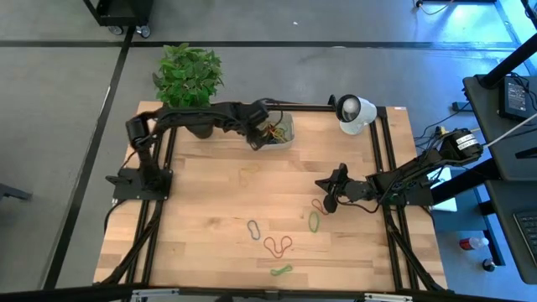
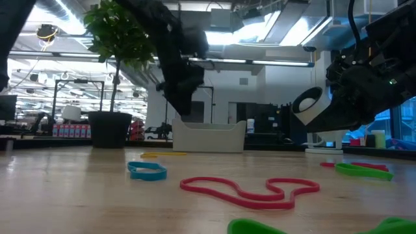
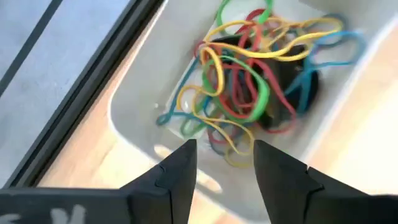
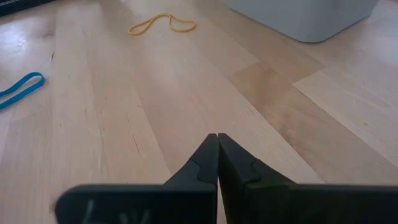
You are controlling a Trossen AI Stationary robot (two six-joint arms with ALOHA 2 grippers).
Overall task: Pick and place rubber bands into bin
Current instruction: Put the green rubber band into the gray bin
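The bin, a pale shallow tray, rests on its base at the table's far edge and holds a tangle of rubber bands in red, green, yellow, blue and black. My left gripper hangs open just above the bin, pointing steeply down, with nothing between its fingers. Loose bands lie flat on the wood: blue, red, green, another green and yellow. At the table's right, low over the wood, my right gripper is shut and empty.
A potted plant stands left of the bin at the far edge. A white round lamp sits at the far right corner. Black frame rails run along the table's sides. Bare wood lies between the bin and the loose bands.
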